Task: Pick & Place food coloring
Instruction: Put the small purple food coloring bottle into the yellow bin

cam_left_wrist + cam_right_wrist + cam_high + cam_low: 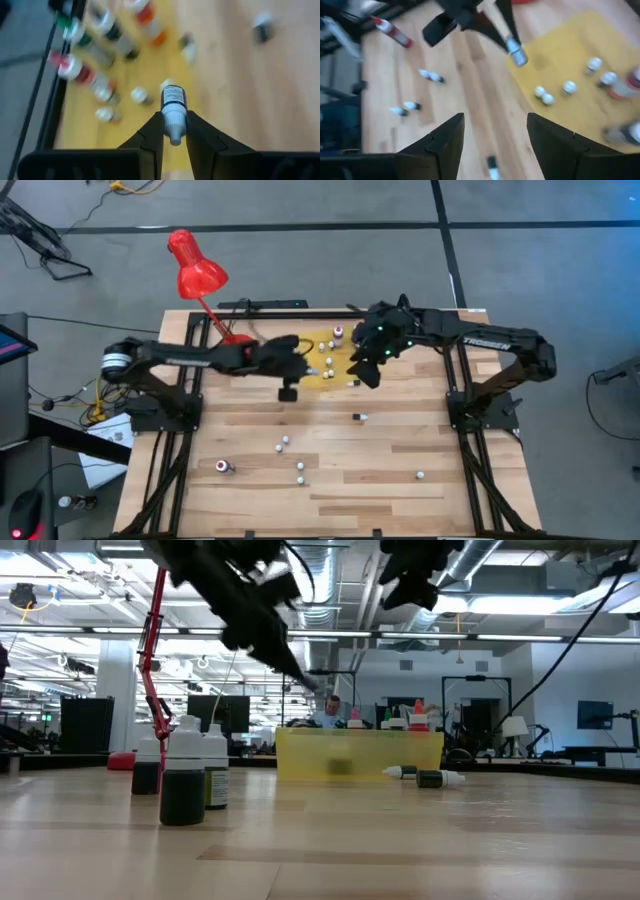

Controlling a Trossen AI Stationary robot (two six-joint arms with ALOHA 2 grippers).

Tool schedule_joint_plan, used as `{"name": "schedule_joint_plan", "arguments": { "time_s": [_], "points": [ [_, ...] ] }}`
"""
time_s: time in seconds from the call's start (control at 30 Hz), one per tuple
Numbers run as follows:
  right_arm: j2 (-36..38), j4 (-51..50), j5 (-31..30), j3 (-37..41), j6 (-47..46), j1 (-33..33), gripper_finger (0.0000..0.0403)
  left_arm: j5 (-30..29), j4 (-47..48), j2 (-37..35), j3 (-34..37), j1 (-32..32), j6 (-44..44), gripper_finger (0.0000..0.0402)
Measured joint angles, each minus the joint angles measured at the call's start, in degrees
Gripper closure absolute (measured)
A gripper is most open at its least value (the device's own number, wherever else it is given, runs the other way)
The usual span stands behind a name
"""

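The food coloring bottles are tiny, with pale caps. Several stand or lie on the yellow mat at the table's far middle, and several more are scattered over the wooden table, such as one lying on its side. My left gripper is above the mat's left edge, shut on a dark bottle. My right gripper hangs open and empty above the mat's right side. My left gripper pinches the dark bottle by its pale cap end between its two fingers. The fingers slant down from the table's left, and the bottle's body sticks out past the fingertips. The bottle is lifted clear, above the mat's edge.
A red desk lamp stands at the table's far left corner. Four bottles stand in two close pairs near the front, and more loose bottles lie across the near half. The arms' frames run along both table sides.
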State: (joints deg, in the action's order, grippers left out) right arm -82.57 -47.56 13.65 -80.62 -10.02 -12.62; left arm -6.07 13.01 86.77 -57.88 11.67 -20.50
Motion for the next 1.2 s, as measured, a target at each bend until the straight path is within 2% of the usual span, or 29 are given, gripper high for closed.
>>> {"name": "schedule_joint_plan", "arguments": {
  "time_s": [0.13,0.53,0.77,1.2],
  "points": [
    [0.2,-2.3,-3.8,0.9,0.0,0.3,0.0198,-4.1,9.7,6.9,-7.3,3.9,0.0,0.0348],
    [-2.1,-2.7,-9.9,3.3,0.0,0.0,0.0198,-4.5,22.1,21.7,-20.0,12.0,-3.8,0.0348],
    [-2.1,-2.5,-14.1,3.3,1.1,-1.4,0.0198,-4.3,28.5,27.1,-26.4,12.7,-5.4,0.0348],
    [-2.1,-3.4,-14.0,3.3,3.3,-2.2,0.0198,-1.7,40.3,36.7,-41.4,12.8,-8.3,0.0348]
  ]
}}
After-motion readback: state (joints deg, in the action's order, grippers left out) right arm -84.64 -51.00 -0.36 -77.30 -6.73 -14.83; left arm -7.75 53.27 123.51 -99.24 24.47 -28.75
